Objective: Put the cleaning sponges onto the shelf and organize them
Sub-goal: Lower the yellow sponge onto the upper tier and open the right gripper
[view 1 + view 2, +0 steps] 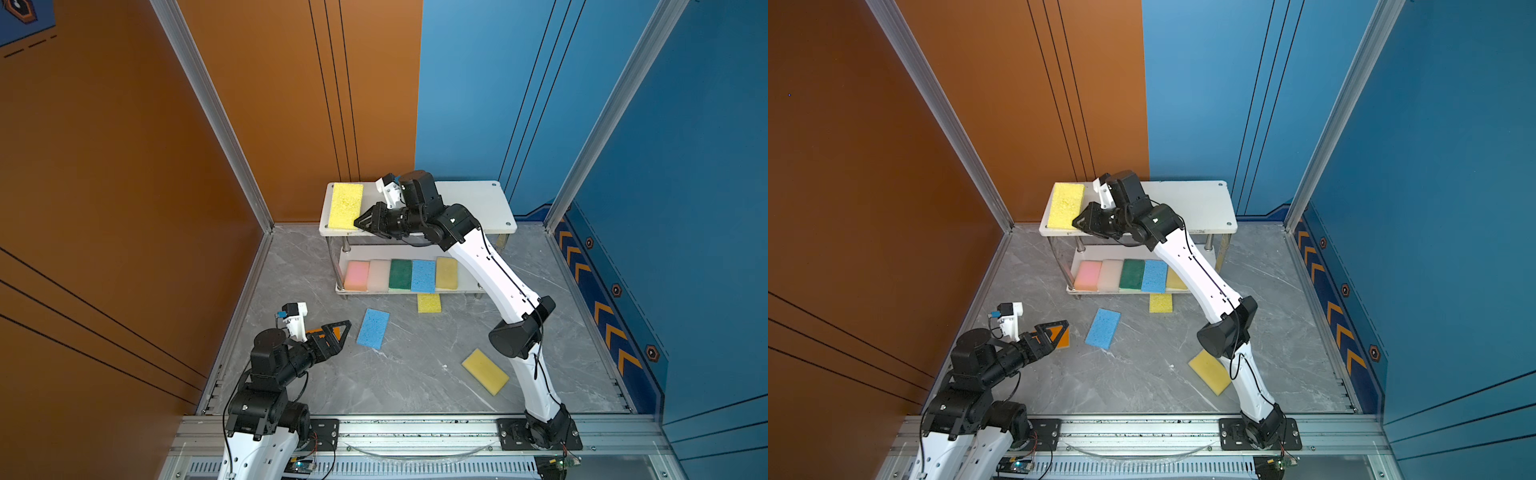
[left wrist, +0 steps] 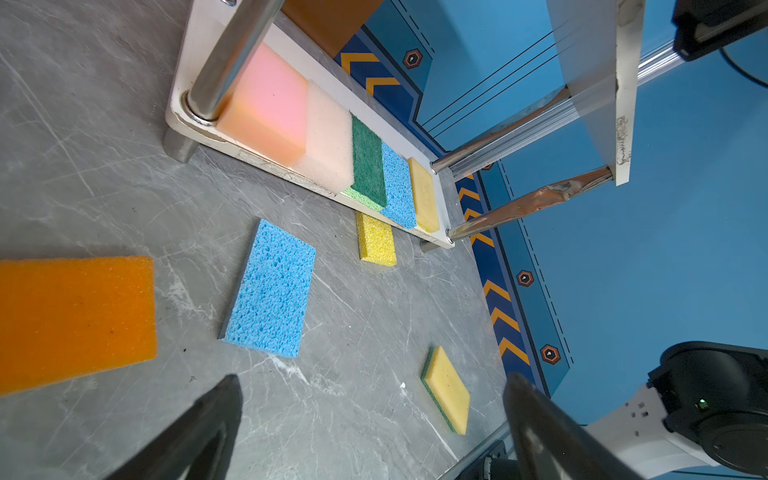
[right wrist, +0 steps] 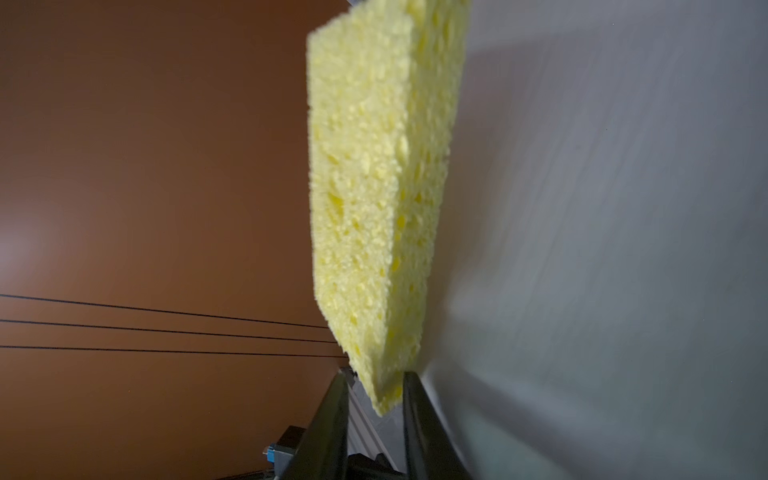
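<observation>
So, six of ten cleaning sponges sit on the small white two-tier metal-legged shelf (image 1: pixel 469 199). The pink sponge (image 1: pixel 356 275), off-white sponge (image 1: pixel 378 275), dark green sponge (image 1: pixel 400 274), blue sponge (image 1: pixel 423 276) and pale yellow sponge (image 1: pixel 446 273) are lined up on the lower board, and a bright yellow porous sponge (image 1: pixel 345 206) lies at the top board's left end. Still on the floor are the orange foam sponge (image 2: pixel 75 320), blue porous sponge (image 1: pixel 373 328), small yellow sponge (image 1: pixel 429 302) and green-backed yellow sponge (image 1: pixel 485 371). The right gripper (image 1: pixel 358 223) has its jaws slightly apart around the top sponge's near corner, and it looks loose, not pinched. The left gripper (image 1: pixel 344 330) gapes wide and empty over the orange one.

Left hand (image 2: pixel 372 377), fingers spread wide, near an orange sponge (image 2: pixel 75 320) and a blue sponge (image 2: pixel 270 291).
</observation>
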Controlling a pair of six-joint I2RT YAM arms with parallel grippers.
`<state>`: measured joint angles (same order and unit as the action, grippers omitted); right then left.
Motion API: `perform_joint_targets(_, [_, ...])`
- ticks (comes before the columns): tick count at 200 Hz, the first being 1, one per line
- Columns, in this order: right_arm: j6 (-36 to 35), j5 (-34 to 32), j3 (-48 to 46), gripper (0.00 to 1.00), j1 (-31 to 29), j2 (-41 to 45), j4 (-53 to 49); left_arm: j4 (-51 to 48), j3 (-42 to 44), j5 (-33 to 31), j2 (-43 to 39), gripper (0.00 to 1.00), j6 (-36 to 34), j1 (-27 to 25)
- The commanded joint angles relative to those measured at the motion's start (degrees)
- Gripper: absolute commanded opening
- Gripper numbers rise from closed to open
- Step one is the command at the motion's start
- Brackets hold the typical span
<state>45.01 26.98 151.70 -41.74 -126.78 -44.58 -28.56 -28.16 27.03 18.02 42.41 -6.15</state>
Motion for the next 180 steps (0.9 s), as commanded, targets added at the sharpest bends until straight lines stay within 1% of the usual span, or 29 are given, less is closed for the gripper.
perform_joint_targets(1, [0.8, 0.7, 1.5, 0.42, 0.5, -1.1, 2.3, 0.2, 0.1, 1.0, 0.1, 0.98, -0.9, 0.5])
perform_joint_targets(16, [0.8, 0.8, 1.4, 0.46, 0.7, -1.1, 2.3, 0.4, 0.1, 1.1, 0.2, 0.98, -0.9, 0.4])
perform_joint_targets(29, [0.5, 0.5, 1.3, 0.48, 0.8, -0.9, 2.3, 0.3, 0.1, 1.1, 0.0, 0.98, -0.8, 0.4])
perform_joint_targets(63, [-2.1, -2.4, 1.1, 0.55, 0.8, -0.2, 3.0, 0.3, 0.1, 1.1, 0.1, 0.98, -0.9, 0.4])
perform_joint_targets(94, [-2.9, -3.0, 1.0, 0.56, 1.1, -1.7, 5.0, 0.3, 0.0, 1.2, 0.4, 0.98, -0.9, 0.2])
perform_joint_targets(117, [-3.6, -4.4, 1.0, 0.60, 1.1, -2.7, 6.0, 0.3, 0.1, 1.3, 0.7, 0.98, -0.9, 0.1])
perform_joint_targets(180, [-1.8, -3.2, 1.0, 0.61, 1.1, -5.9, 10.1, 0.4, 0.0, 1.4, 1.1, 0.98, -0.9, -0.7])
